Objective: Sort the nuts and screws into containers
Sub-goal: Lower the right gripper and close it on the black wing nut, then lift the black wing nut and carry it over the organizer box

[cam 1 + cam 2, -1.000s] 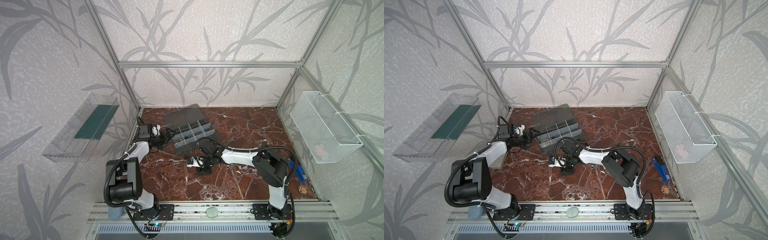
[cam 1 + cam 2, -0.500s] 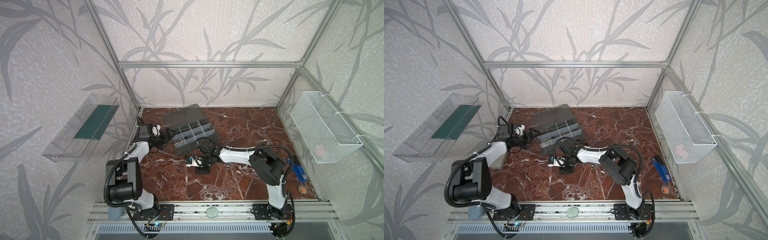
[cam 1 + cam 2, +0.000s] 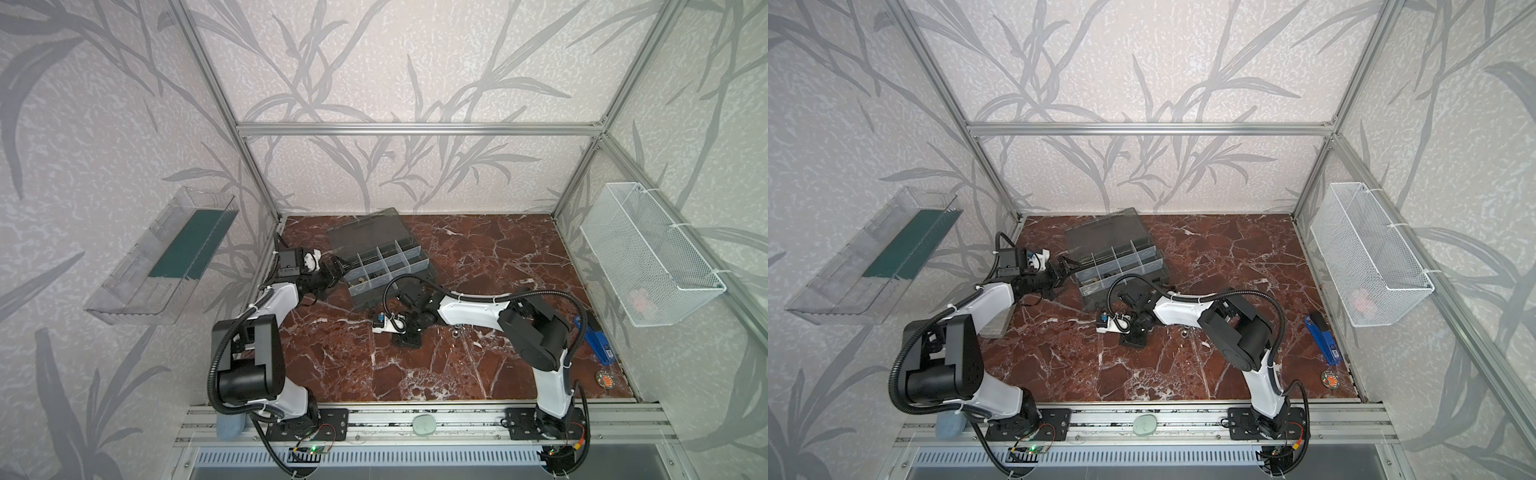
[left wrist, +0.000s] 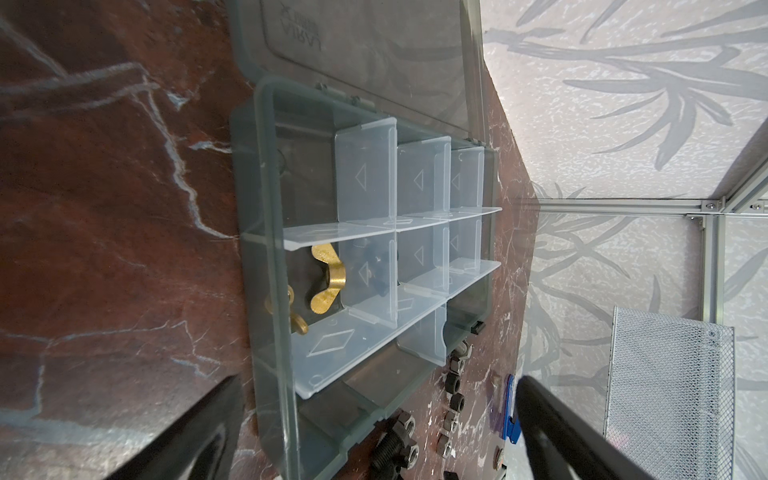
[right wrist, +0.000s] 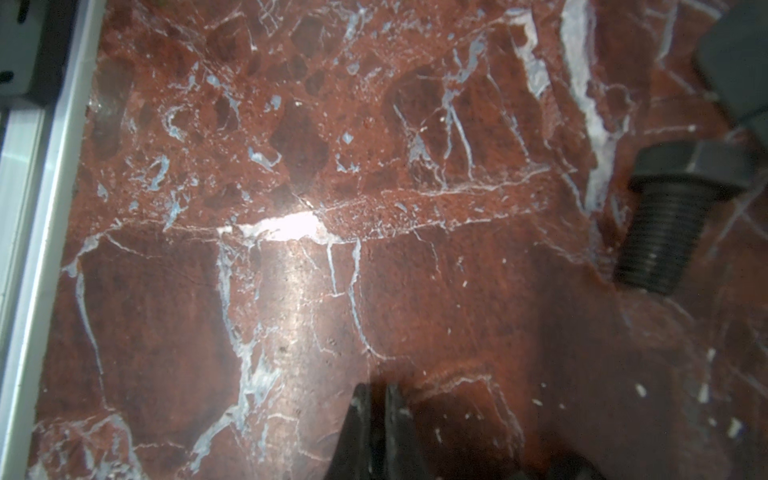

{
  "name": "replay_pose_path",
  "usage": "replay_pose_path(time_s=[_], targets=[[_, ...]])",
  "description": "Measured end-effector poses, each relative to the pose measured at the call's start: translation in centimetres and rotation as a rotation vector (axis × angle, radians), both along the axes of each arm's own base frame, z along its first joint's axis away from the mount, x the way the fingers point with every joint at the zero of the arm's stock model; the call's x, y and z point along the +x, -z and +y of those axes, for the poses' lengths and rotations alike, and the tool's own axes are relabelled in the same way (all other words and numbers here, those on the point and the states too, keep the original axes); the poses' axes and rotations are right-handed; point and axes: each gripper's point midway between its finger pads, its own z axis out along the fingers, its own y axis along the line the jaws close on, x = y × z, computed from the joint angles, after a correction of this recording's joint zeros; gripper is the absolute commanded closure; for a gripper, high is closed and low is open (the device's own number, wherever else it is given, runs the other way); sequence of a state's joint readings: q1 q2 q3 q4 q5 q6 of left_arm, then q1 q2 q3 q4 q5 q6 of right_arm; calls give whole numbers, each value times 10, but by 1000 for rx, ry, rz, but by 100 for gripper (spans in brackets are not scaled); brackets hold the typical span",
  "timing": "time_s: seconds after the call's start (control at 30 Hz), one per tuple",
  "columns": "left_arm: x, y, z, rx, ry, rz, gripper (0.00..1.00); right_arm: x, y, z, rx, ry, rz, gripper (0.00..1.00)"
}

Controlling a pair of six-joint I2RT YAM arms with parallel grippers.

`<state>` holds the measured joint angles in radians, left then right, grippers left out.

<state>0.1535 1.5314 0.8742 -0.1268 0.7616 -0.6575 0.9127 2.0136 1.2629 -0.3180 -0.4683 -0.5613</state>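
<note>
Since a second earlier, the right gripper point(image 5: 376, 411) closed its jaws fully, and its arm shifted only slightly. Nothing was visible between its tips. Brass wing nuts point(image 4: 328, 282) already lay in one of the cells point(image 4: 365, 174) of the organizer case point(image 4: 266, 208). Many nuts point(image 4: 454, 382) and screws point(image 4: 388, 451) remained on the table point(image 5: 291, 124) beside it. One black screw point(image 5: 665, 224) lay apart from the closed tips, not touched. The left gripper point(image 3: 337, 269) was wide open and empty, near the case's side.

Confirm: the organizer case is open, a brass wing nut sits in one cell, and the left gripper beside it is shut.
Wrong on the left gripper: it is open, fingers spread wide in the left wrist view. The rest stands.
</note>
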Motion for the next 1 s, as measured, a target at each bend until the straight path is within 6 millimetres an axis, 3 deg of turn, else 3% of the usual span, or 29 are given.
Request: replay_pose_path(time_s=[0.3, 0.43, 0.87, 1.0], targets=[[0, 1, 0, 0, 0, 2, 1, 11, -10, 2, 20, 56, 36, 100], [0, 1, 0, 0, 0, 2, 1, 25, -23, 0, 64, 110, 62, 100], [0, 1, 0, 0, 0, 2, 1, 123, -136, 42, 390, 284, -102, 100], [0, 1, 0, 0, 0, 2, 1, 152, -152, 57, 443, 344, -172, 100]])
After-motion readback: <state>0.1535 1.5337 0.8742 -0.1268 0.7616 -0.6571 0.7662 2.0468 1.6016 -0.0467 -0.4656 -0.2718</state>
